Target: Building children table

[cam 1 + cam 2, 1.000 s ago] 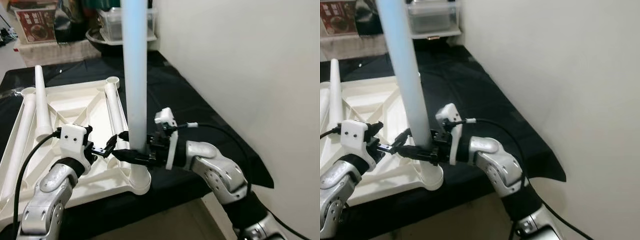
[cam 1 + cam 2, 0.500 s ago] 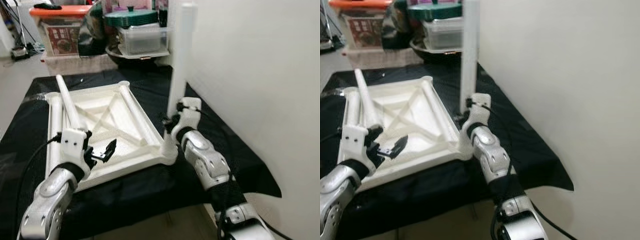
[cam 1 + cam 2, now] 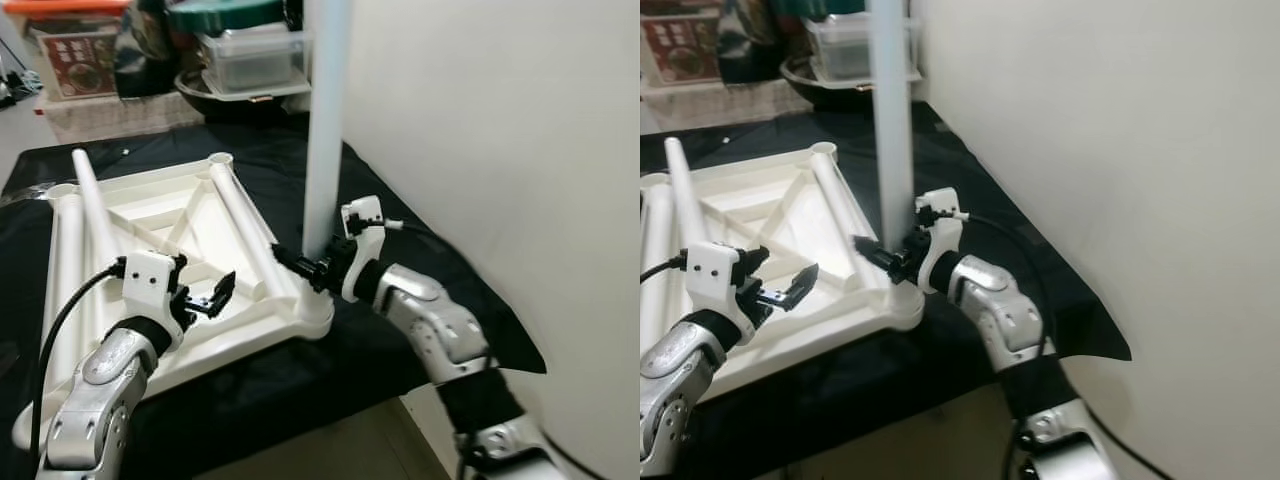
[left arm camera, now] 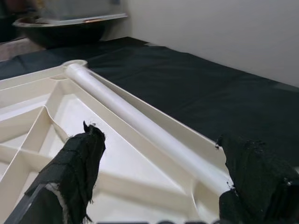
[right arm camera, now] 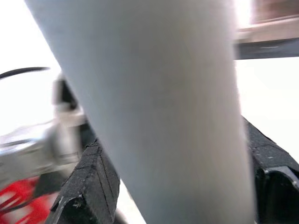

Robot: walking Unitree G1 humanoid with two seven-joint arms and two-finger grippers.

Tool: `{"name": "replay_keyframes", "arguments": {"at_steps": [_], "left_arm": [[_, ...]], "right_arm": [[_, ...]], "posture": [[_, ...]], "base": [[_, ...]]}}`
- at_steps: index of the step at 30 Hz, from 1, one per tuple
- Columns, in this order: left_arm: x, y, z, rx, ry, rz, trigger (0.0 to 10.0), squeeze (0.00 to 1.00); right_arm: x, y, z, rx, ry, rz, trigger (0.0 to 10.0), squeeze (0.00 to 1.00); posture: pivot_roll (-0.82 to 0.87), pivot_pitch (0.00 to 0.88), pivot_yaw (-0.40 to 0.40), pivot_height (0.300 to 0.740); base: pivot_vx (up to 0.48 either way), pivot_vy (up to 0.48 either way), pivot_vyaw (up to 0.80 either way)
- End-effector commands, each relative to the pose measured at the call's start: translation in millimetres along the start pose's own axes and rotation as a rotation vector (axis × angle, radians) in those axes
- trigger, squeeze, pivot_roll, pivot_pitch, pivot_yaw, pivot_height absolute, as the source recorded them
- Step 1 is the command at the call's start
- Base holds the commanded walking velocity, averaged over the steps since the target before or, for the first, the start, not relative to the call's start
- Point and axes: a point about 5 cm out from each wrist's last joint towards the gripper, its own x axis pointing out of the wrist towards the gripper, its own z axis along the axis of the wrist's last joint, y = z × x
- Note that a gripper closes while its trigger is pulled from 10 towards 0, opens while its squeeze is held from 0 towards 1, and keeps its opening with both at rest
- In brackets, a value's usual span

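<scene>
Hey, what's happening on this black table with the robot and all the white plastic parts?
The robot is putting together a small table. The white tabletop lies upside down on the black cloth. The right claw grips an upright leg near its base, at the near right corner socket. The left claw hovers open over the tabletop, holding nothing. Another leg lies at the left side, and more legs lie along the frame.

The white tabletop point(image 3: 150, 250) lies upside down on the black-draped bench point(image 3: 400, 240); one white leg point(image 3: 325, 130) stands upright in its near corner socket (others lie flat).
</scene>
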Motion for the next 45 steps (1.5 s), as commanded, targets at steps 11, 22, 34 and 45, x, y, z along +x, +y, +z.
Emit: {"name": "replay_keyframes", "arguments": {"at_steps": [11, 22, 34, 45], "left_arm": [[-5.8, -0.4, -4.0, -0.003, 0.014, 0.006, 10.0, 0.0], [-4.3, -6.2, -5.4, -0.014, 0.017, -0.024, 10.0, 0.0], [-1.8, -5.8, -4.0, -0.024, 0.006, -0.026, 10.0, 0.0], [-5.7, -4.7, -6.1, -0.018, 0.011, -0.01, 10.0, 0.0]], "right_arm": [[-20.5, -69.0, -53.5, 0.177, 0.248, -1.041, 0.0, 0.0], [-3.4, -32.4, -24.2, 0.135, 0.01, -0.64, 10.0, 1.0], [-3.9, 25.6, -2.3, -0.067, 0.071, 0.22, 10.0, 0.0], [12.1, -37.8, -35.1, 0.093, 0.156, -0.654, 0.0, 0.0]], "posture": [[0.06, 0.0, -0.05, 0.74], [0.04, 0.0, -0.029, 0.74], [0.04, 0.0, -0.042, 0.74], [0.05, 0.0, -0.057, 0.74]], "base": [[0.0, 0.0, 0.0], [0.0, 0.0, 0.0], [0.0, 0.0, 0.0], [0.0, 0.0, 0.0]]}}
